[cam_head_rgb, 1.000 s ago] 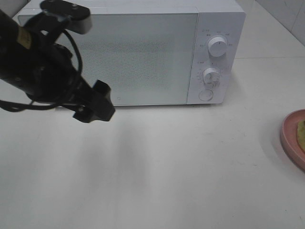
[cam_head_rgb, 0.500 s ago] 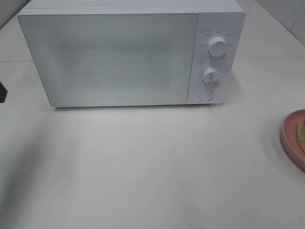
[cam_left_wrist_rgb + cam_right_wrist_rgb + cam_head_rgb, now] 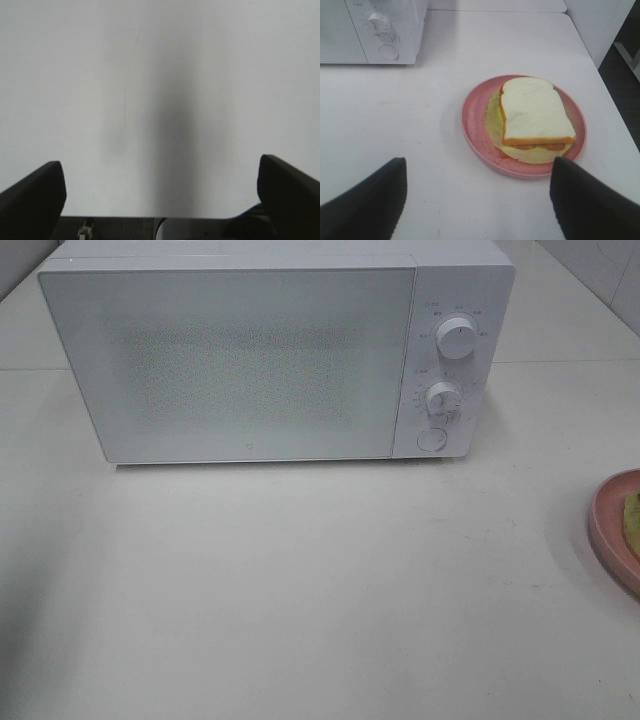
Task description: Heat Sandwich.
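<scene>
Overhead, you see the white microwave (image 3: 280,350) standing at the back of the pale table (image 3: 320,590), door closed, with two round knobs (image 3: 457,338) stacked on its right-hand panel and a round button (image 3: 431,439) below them. At the far right edge of that view only a slice of the pink plate (image 3: 610,530) shows, with a sliver of the sandwich (image 3: 632,523) on it, yellowish-green; neither arm appears there, and the stretch of table between plate and microwave is bare. In the left wrist view, your left gripper (image 3: 160,185) hangs over plain table, its two dark fingers (image 3: 35,195) spread wide with nothing between them, only a soft shadow on the surface. In the right wrist view you get the sandwich (image 3: 535,112) properly: a pale white bread slice with a tan crust on top, orange-brown filling peeking from one edge, and a yellowish-green layer spilling out beneath, all narrower than the round pink plate (image 3: 472,125) it rests on. Your right gripper (image 3: 477,200) hovers short of the plate, jaws apart and empty, touching nothing. The microwave's control corner (image 3: 385,30) sits well beyond the plate, with clear table between them.
</scene>
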